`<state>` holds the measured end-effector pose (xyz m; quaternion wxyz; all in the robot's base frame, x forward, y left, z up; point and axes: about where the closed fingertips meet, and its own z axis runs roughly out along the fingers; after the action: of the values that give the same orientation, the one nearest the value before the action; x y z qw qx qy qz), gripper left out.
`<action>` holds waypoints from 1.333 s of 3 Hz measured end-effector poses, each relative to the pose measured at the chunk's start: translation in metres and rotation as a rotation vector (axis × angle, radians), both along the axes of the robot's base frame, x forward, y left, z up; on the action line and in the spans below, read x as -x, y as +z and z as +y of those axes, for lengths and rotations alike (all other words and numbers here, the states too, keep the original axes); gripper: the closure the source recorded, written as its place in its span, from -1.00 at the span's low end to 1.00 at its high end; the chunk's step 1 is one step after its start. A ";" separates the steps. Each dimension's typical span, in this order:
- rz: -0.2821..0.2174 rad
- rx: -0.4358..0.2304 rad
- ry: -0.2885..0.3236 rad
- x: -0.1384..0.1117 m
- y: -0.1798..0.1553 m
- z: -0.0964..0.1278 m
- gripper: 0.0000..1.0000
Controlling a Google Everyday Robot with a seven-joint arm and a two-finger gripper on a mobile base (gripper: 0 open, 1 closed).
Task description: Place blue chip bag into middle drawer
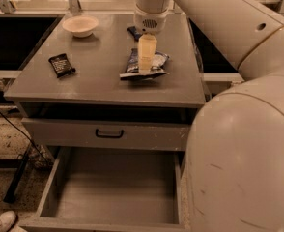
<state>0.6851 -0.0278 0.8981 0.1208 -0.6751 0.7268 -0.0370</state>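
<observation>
The blue chip bag [159, 61] lies flat on the cabinet top [98, 76], right of centre, near the front edge. My gripper [146, 69] comes straight down onto the middle of the bag and hides its centre. The bag rests on the cabinet top. The middle drawer [113, 192] is pulled wide open below; its grey floor is bare.
A white bowl [80, 25] stands at the back left of the top. A small black packet [61, 64] lies at the left. A small dark-blue bar wrapper [134, 31] lies behind the gripper. The drawer front with a black handle [108, 133] sits above the open drawer. My arm [238, 129] fills the right side.
</observation>
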 end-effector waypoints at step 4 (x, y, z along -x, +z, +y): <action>0.061 0.058 -0.076 -0.031 -0.053 -0.032 -1.00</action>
<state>0.7158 -0.0597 0.8450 0.0775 -0.6509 0.7541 -0.0418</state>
